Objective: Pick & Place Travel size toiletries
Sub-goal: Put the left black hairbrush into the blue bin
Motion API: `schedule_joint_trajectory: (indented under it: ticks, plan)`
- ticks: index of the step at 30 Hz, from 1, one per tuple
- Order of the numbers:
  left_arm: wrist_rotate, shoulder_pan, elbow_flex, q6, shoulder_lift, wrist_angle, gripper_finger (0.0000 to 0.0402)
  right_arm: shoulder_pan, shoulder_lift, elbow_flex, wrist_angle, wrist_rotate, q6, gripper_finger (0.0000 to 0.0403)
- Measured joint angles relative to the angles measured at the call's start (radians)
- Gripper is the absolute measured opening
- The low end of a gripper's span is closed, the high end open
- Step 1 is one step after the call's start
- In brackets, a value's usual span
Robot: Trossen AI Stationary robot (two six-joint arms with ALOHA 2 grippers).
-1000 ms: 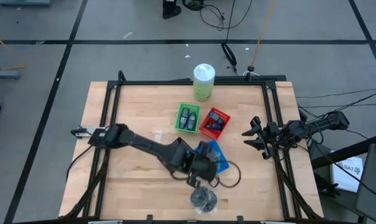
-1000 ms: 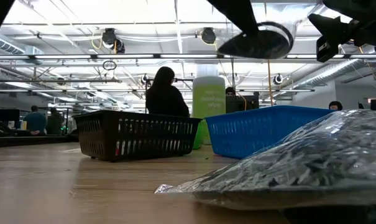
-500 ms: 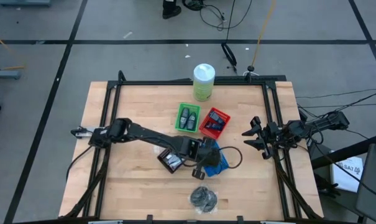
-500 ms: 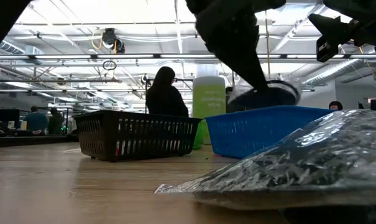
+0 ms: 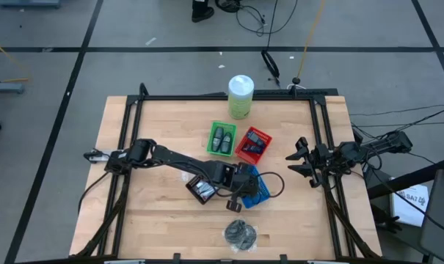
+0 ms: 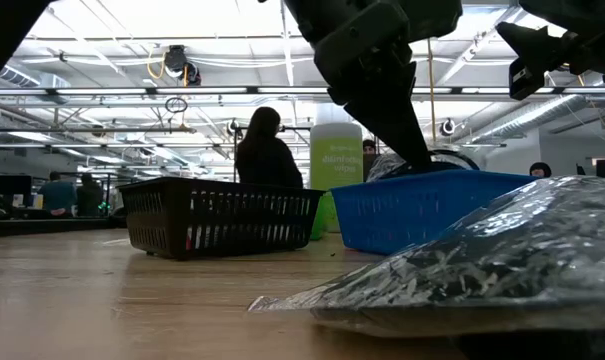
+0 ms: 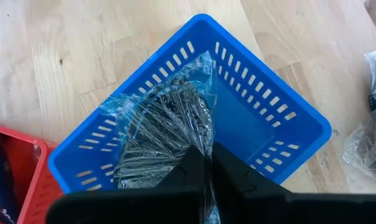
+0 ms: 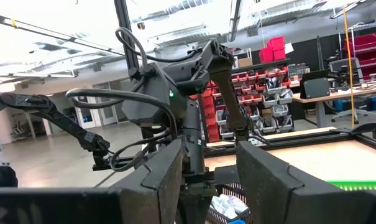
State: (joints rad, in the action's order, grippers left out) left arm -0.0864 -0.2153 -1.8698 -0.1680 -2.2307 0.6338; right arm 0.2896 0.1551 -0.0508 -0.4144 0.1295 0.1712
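My left gripper [image 7: 208, 152] is shut on a clear packet of grey discs [image 7: 163, 124], one of the travel size toiletries, and reaches down into the blue tray [image 7: 243, 127]. In the low view the left gripper [image 6: 414, 155] dips behind the blue tray's [image 6: 422, 210] rim. A second packet of grey discs [image 5: 240, 233] lies flat on the table near the front edge. Two dark bottles lie in the green tray [image 5: 222, 138]. At the table's right edge my right gripper [image 5: 299, 158] waits, open. My left gripper pinches the packet's clear wrap at its near edge [image 7: 206, 144] between its two fingers. The fingers slant down from above, from the table's left. The packet's far part lies inside the blue tray against its wall [image 7: 138, 106], and the film stands up at the fingers.
The red tray [image 5: 253, 144] and the green tray stand just beyond the blue one, with the black tray [image 5: 201, 189] to its left. A tall pale-green canister [image 5: 241, 96] is at the far edge. Bare wood lies to the left and right of the trays.
My left gripper, staying shut, has carried the packet down into the blue tray. The packet hung high and clear a second ago and now sits behind the tray's rim.
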Motion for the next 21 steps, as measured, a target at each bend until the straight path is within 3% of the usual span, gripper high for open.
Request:
schedule_joint_trajectory:
  ticks: [11,21]
  plan:
    - [-0.041,0.000,0.000,0.025,0.000,0.013,0.0033,0.000,0.000,0.000,0.000,0.000,0.000,0.0141]
    - [-0.079,0.000,0.000,0.050,0.000,0.041,0.0105,0.000,0.000,0.000,0.000,0.000,0.000,0.0141]
